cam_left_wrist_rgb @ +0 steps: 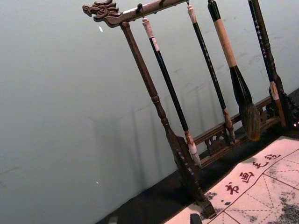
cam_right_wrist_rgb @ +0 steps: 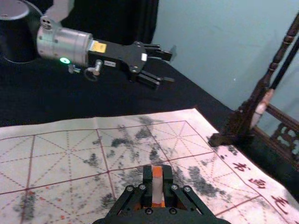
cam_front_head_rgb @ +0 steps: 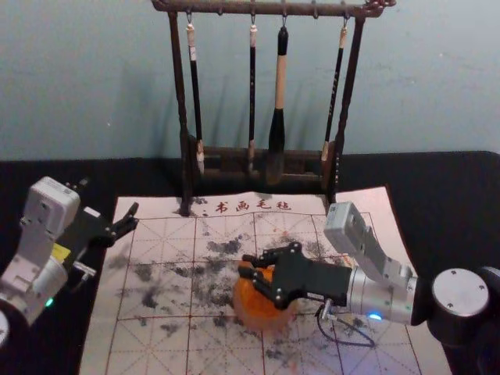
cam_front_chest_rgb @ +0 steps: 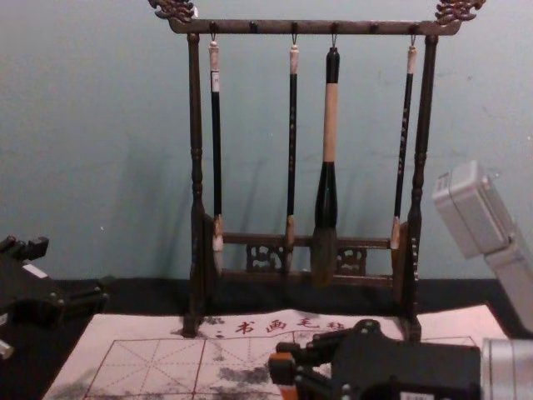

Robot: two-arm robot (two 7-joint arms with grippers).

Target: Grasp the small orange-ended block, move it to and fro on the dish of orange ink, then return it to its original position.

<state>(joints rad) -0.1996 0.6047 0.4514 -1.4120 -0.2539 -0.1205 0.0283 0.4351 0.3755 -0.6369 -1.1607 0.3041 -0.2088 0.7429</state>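
Presently, the right gripper [cam_front_head_rgb: 245,265] is above the dish of orange ink [cam_front_head_rgb: 267,321], and its two fingers are pinching the small orange-ended block [cam_right_wrist_rgb: 157,187] between them. Whether the block touches the ink, one cannot tell. The left gripper [cam_front_head_rgb: 110,198] is parked near the mat's left edge, its fingers spread apart.

A black table [cam_front_head_rgb: 441,199] carries an ink-stained, grid-lined mat [cam_front_head_rgb: 156,340].
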